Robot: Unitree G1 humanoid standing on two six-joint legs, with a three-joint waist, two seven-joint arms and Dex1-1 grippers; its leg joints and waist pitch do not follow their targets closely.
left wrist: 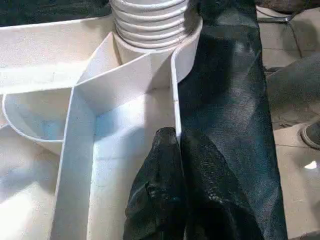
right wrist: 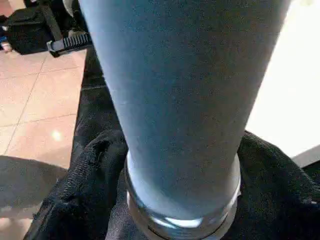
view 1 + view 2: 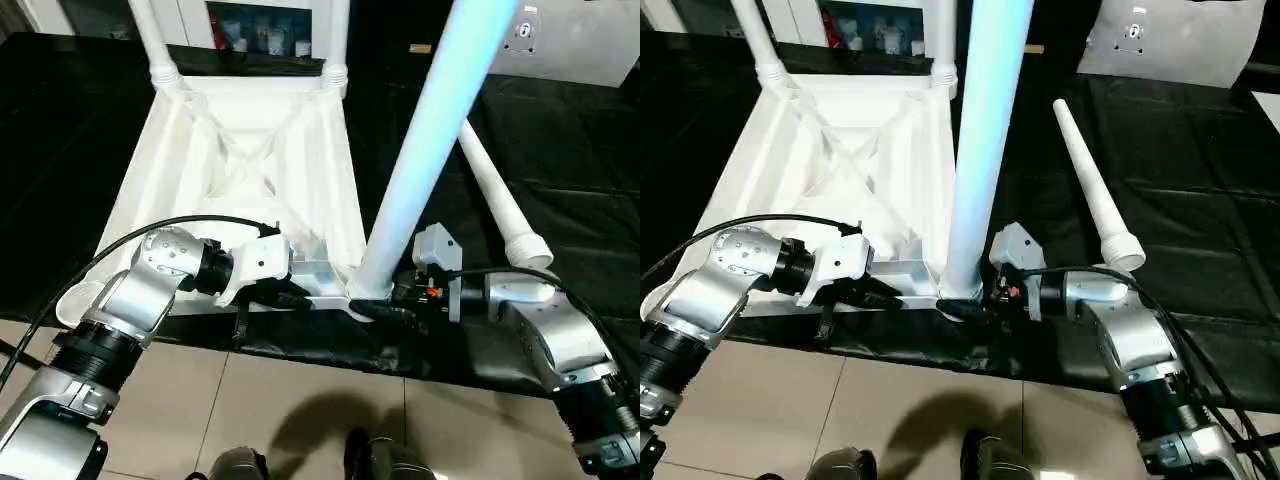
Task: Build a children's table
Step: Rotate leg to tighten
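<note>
With the left pincer [image 1: 175, 145] pinched shut on the upturned table top's [image 3: 180, 150] near rim and the right pincer [image 2: 182, 200] spread around the upright leg [image 3: 420, 150] at its corner socket without visibly clamping it, that leg could tip or cross-thread if the top shifted on the bench [image 3: 560, 150]

Top upside down on the mat, legs around your grippers

Your left gripper [image 3: 300, 290] sits at the top's [image 3: 180, 170] near edge; the upright leg [image 3: 420, 160] stands between it and your right gripper [image 3: 405, 295]; a loose leg [image 3: 1095, 190] lies beyond the right one.
</note>
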